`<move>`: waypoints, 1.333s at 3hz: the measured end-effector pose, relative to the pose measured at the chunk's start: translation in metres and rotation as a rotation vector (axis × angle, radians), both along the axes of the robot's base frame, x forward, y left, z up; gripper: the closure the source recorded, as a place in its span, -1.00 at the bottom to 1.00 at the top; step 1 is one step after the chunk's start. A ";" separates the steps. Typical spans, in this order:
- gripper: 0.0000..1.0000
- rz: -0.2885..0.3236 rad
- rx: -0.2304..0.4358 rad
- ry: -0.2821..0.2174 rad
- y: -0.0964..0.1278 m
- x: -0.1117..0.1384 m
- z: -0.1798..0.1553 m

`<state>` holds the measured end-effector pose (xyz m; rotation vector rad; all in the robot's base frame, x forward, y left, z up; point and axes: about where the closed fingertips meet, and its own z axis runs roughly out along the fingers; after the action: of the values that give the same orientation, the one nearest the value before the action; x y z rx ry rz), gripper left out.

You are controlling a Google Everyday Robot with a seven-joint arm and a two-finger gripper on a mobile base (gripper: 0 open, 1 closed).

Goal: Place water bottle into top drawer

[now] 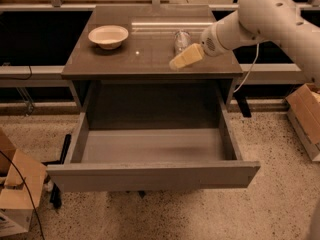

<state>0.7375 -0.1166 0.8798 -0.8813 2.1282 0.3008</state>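
The drawer (150, 175) stood pulled well out from under the cabinet top (125, 59), its flat front panel nearest the camera and its smooth grey floor bare. The bottle (181, 39) was not in it: it sat on the cabinet top, right of centre and toward the front half, a small clear shape that seemed to stand upright, though its outline was faint against the dark surface. The gripper (176, 63) hung over the cabinet top just in front of the bottle and slightly to its right, a pale yellow wedge slanting down and left toward the front edge. Its tip lay near the bottle's base, on the side facing the camera, and not around the bottle. The gripper was open, but whether it touched the bottle could not be told from this angle. The white arm (265, 14) reached in from the upper right, its rounded wrist just right of the bottle. A cream bowl (108, 36) rested on the left part of the cabinet top, well apart from the bottle and the gripper. On the speckled floor (280, 204) a cardboard box (17, 194) sat at lower left beside the drawer's corner, and another box (305, 114) lay at the right edge.
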 end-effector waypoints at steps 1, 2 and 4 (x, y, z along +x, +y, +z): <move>-1.00 -0.026 0.008 -0.033 0.010 0.037 -0.008; -1.00 -0.064 0.028 -0.034 0.016 0.063 -0.024; -0.30 -0.201 0.053 -0.029 0.001 0.099 -0.042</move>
<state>0.8368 -0.1156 0.8378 -0.6319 2.1509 0.2376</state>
